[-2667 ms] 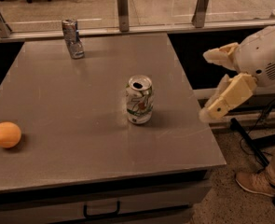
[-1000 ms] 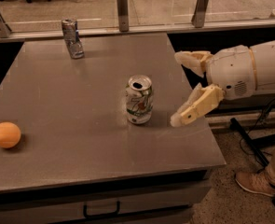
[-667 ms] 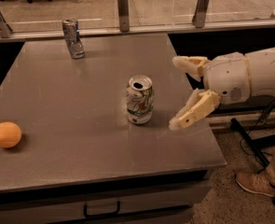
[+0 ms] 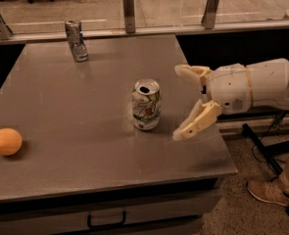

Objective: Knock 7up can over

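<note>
The 7up can [image 4: 146,105], white-silver with green markings and a silver top, stands upright near the middle of the grey table [image 4: 60,97]. My gripper [image 4: 179,102] reaches in from the right, just right of the can and apart from it. Its two cream fingers are spread wide, one finger [image 4: 190,73] behind and one [image 4: 198,121] in front. It holds nothing.
A darker crushed can [image 4: 76,40] stands at the table's back left. An orange [image 4: 6,141] lies at the left front edge. A glass railing with posts [image 4: 128,9] runs behind the table. A person's shoe [image 4: 269,192] is on the floor at right.
My gripper has moved left over the table, from beyond the right edge to just beside the 7up can. The can has not moved.
</note>
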